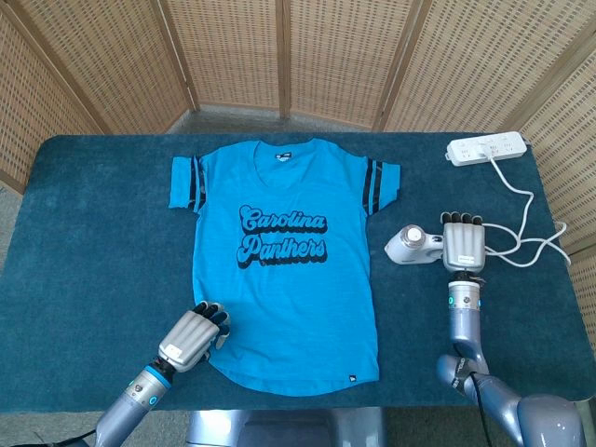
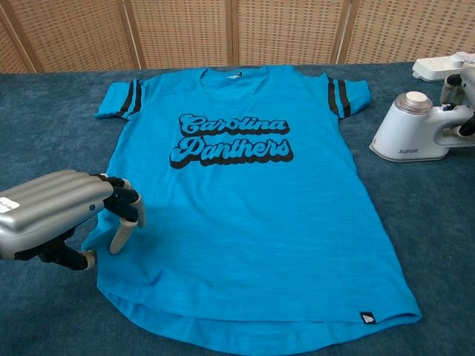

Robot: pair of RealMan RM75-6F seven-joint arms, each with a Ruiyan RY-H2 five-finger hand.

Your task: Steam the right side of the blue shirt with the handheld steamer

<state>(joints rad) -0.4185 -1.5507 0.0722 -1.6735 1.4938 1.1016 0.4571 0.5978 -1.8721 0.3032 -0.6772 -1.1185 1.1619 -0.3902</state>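
The blue "Carolina Panthers" shirt (image 1: pixel 279 279) (image 2: pixel 245 215) lies flat, face up, in the middle of the dark blue table. To the right of it, level with the print, sits the white handheld steamer (image 1: pixel 410 244) (image 2: pixel 408 133). My right hand (image 1: pixel 463 244) (image 2: pixel 462 104) grips its handle from above; the chest view shows only the fingers, wrapped around the handle at the frame's edge. My left hand (image 1: pixel 191 337) (image 2: pixel 59 211) has its fingers curled down, and their tips rest on the shirt's lower left edge.
A white power strip (image 1: pixel 486 148) (image 2: pixel 438 67) lies at the back right, and its white cable (image 1: pixel 526 214) loops down past my right hand. The blue cloth-covered table (image 1: pixel 93 233) is bare to the left of the shirt. Wicker screens stand behind.
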